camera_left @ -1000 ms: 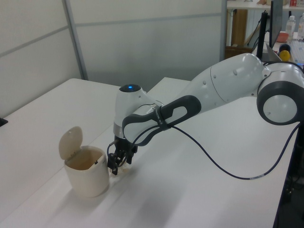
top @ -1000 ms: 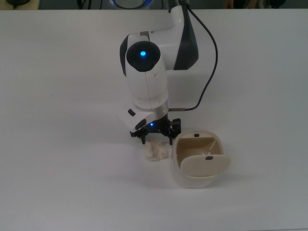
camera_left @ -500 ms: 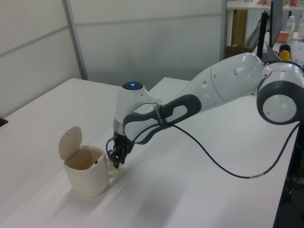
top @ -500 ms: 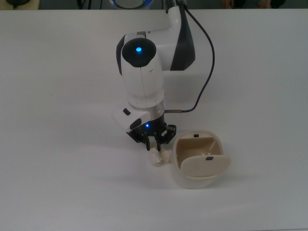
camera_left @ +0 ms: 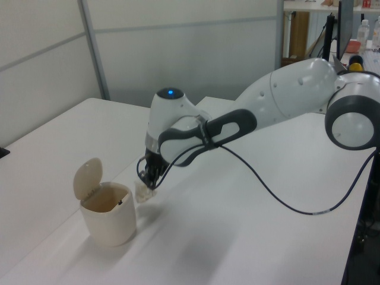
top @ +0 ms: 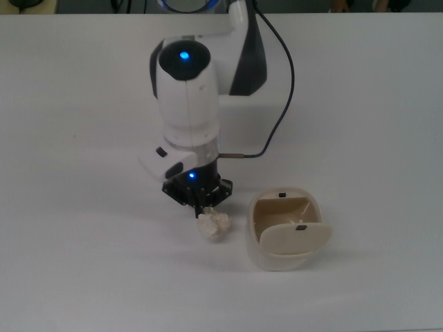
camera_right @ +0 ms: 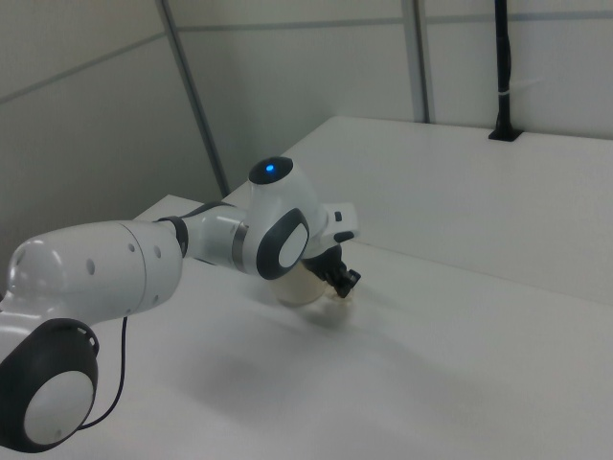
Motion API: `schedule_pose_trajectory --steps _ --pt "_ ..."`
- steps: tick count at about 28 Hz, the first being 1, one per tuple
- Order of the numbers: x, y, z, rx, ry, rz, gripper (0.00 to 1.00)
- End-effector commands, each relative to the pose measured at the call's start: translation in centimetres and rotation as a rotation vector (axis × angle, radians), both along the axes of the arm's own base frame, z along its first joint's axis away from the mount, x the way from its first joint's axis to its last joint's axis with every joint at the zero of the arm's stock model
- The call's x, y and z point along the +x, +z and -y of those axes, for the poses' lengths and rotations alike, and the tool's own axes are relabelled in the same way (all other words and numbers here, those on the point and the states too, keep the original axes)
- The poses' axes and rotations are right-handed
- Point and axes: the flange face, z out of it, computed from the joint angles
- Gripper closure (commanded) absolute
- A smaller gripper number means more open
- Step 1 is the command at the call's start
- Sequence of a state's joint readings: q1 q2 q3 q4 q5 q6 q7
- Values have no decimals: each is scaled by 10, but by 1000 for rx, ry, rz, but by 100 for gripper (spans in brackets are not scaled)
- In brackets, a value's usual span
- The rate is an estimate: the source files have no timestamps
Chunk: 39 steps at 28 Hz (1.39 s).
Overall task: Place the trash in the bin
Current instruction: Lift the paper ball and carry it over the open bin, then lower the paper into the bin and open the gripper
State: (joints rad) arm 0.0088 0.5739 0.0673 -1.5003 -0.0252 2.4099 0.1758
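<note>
The top view looks straight down on the gripper [top: 203,211], whose black fingers are pinched on the crumpled off-white paper wad [top: 213,225]; the wad hangs from the fingertips just off the top view's left of the cream swing-lid bin [top: 285,256], with a strip of bare white table [top: 83,228] between them. The left view adds what the top view cannot: the wad [camera_left: 142,192] is lifted clear of the tabletop, still below the height of the bin's [camera_left: 110,222] rim and just beside it on the left view's right, and the bin's lid is tipped up so the tan inside lies open. In the right view the arm's white wrist covers most of the bin [camera_right: 299,287], only a cream sliver showing behind it, and the wad [camera_right: 345,295] shows only as a pale spot under the gripper [camera_right: 342,281]. The bin stands well in from the table's edges in the top view, with open white surface on every side. A black cable [top: 282,90] loops from the arm down toward the wrist, hanging above the table on the bin's far side. Beyond the table the left view shows grey wall panels and shelving [camera_left: 356,29] with bottles at the far right.
</note>
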Motion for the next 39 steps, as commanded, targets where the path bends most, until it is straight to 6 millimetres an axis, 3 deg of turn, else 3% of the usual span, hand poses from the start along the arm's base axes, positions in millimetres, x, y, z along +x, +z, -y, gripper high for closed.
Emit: schedule_pose_trajectory --steps 1,9,15,24,26,29,35,36,37,39 --pt "-14 43 11 -16 3 6 100" --pt "-25 75 1 17 24 -13 100" --pt "-25 93 -35 75 46 14 100" --pt "-23 115 -57 123 52 56 100" --pt "-23 117 -59 127 37 60 100" --pt "-21 117 -84 136 49 68 100" --pt "-11 96 -107 166 31 136 99" --pt "-10 93 -110 172 22 142 91" --pt "-8 92 -110 180 8 154 60" --pt "-8 90 -109 181 2 151 10"
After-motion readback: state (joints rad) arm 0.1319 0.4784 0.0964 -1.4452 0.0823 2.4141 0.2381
